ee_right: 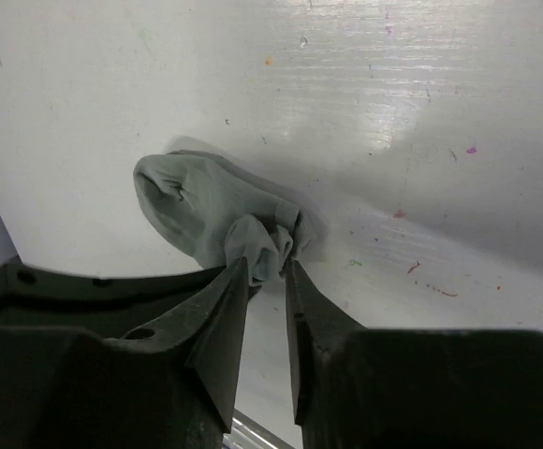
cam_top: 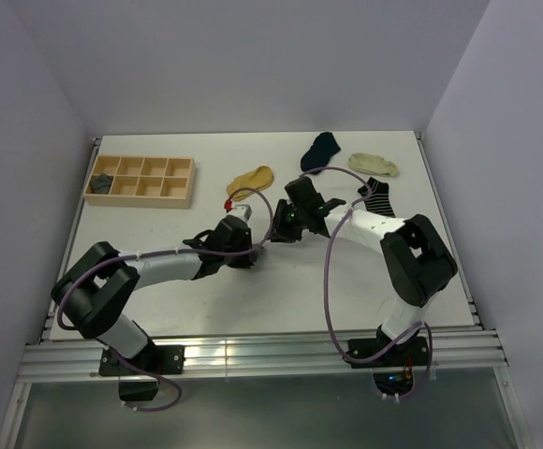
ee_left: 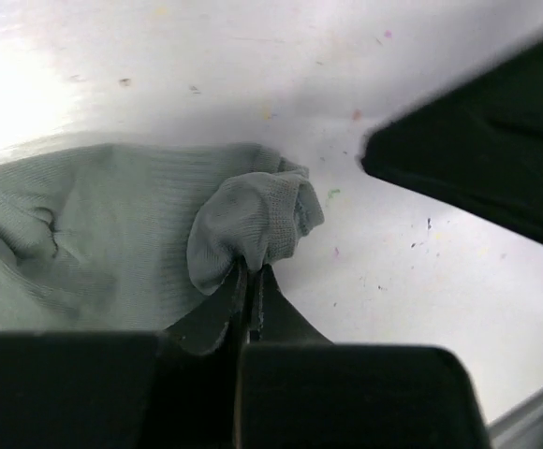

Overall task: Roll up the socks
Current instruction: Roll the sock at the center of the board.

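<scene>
Left hand (ee_left: 254, 273) is clamped shut on a folded tip of the light grey sock (ee_left: 103, 234), out in the middle of the surface (cam_top: 150, 224). The right hand (ee_right: 266, 271) has its jaws parted, with the bunched end sitting at their tips, not pinched. The roll looks only begun. To do it well, the left needs a firm, low pinch, and the right should bite the whole bunch — not one layer — before tucking it over.
</scene>
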